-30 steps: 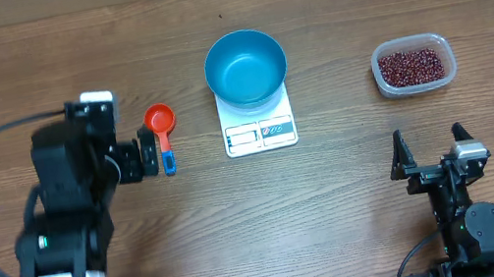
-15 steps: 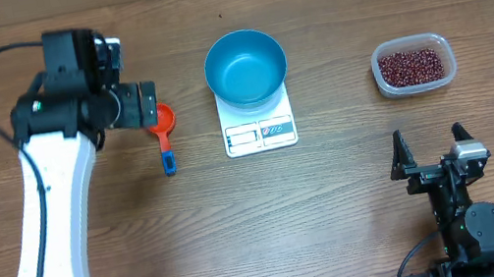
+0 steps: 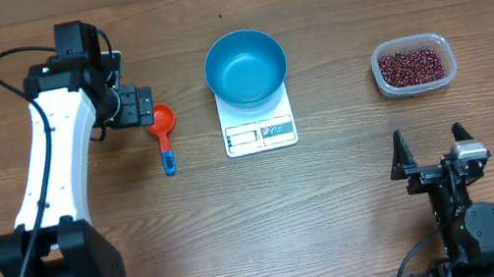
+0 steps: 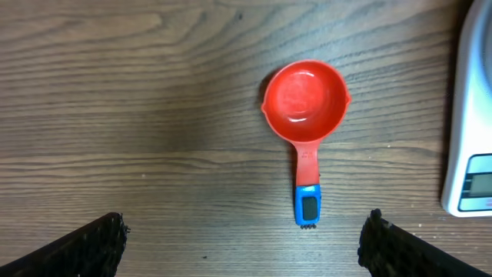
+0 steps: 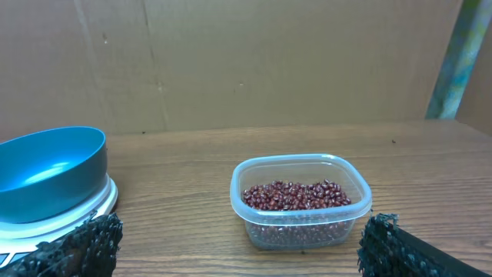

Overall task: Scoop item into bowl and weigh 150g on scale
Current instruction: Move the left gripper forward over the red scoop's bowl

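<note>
Over on the upper left of the overhead shot, the left gripper (image 3: 140, 106) is hanging above the wooden table (image 3: 337, 204) with its jaws spread wide apart and nothing in them. Just to its right is the scoop (image 4: 305, 96), a little red cup with a blue-tipped handle. It's lying flat on the wood with the cup empty, and in the wrist view it sits between the two fingers (image 4: 96, 242) but isn't touching either.

Top centre, the blue bowl (image 3: 245, 64) is sitting on the white scale (image 3: 260, 133), with the display edge pointing down-frame. The bowl looks empty to me.

Upper right, the beans (image 3: 411, 64) are all in a clear plastic tub (image 3: 377, 68), well apart from the scale.

Lower right, the right gripper (image 3: 431, 151) is parked well up near the table edge. Its jaws are wide apart too and it's holding nothing.
</note>
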Tool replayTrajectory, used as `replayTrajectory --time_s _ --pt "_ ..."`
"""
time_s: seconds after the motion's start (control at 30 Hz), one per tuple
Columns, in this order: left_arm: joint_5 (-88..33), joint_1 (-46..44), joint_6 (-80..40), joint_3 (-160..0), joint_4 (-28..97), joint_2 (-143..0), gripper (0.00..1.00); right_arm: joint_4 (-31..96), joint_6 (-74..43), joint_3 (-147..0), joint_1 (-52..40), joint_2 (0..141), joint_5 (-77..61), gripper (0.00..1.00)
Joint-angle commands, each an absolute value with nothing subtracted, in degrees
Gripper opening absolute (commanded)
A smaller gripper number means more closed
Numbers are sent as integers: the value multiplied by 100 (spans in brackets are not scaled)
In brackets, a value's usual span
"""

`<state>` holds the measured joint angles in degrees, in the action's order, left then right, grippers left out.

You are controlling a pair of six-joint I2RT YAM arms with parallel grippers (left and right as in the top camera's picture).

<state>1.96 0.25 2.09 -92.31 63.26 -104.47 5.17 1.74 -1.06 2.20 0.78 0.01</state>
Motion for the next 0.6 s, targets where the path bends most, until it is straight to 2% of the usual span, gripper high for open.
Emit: replayTrajectory --time_s 0.0,0.57 --pt "145 16 279 -9386 6340 -10783 100 484 200 -45 189 19 32 100" --pt "143 -3 257 -9386 6001 -11843 100 484 200 -45 187 19 34 100"
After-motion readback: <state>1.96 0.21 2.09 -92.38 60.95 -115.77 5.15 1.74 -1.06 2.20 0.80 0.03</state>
